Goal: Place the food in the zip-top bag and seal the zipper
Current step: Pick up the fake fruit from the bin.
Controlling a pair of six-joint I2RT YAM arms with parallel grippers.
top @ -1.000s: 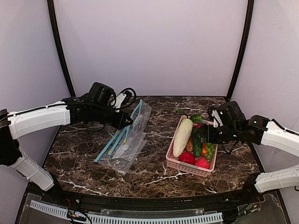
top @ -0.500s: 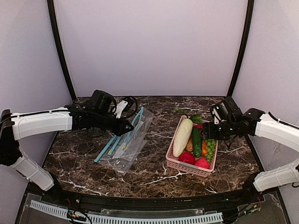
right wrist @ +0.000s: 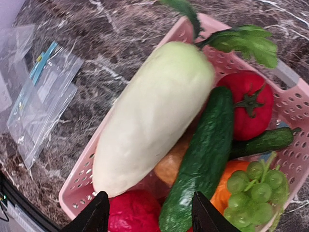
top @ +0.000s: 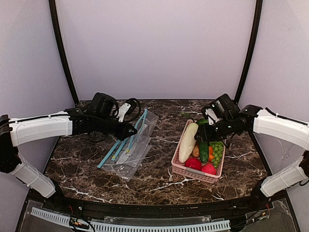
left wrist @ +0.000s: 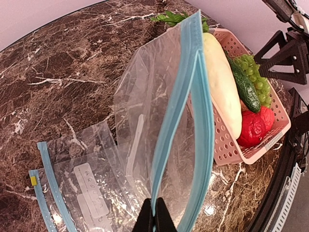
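1. Right gripper (top: 200,139) has swung in from the basket's (top: 195,175) 3 o'clock side and now hangs over its 12 o'clock half; its fingers have drawn closer together but stand apart with nothing between them; not gripping.
2. Left gripper (top: 129,131) has barely moved; it is clamped tight on the bag (left wrist: 145,111), pinching the zipper (left wrist: 176,96) at one end; the bag is lifted off the table (top: 154,186) with its mouth gaping toward 3 o'clock, facing the basket.
3. All the food is in the basket at the table's 3 o'clock side; the cucumber (right wrist: 203,164) lies down the middle, touching the white radish (right wrist: 154,116) at its 9 o'clock; the red fruits (top: 193,163) sit at the basket's 6 o'clock end.
4. In the right wrist view the fingers straddle the cucumber's near end and one red fruit; grapes (right wrist: 251,186) are at the cucumber's 3 o'clock.
5. Judgement: the first pick is starting, probably the cucumber; nothing is bagged; the zipper is unsealed.
6. Risk: the cucumber is wedged against the radish, so a finger may catch the radish; spare bags (top: 123,157) lie flat at the held bag's 6 o'clock.
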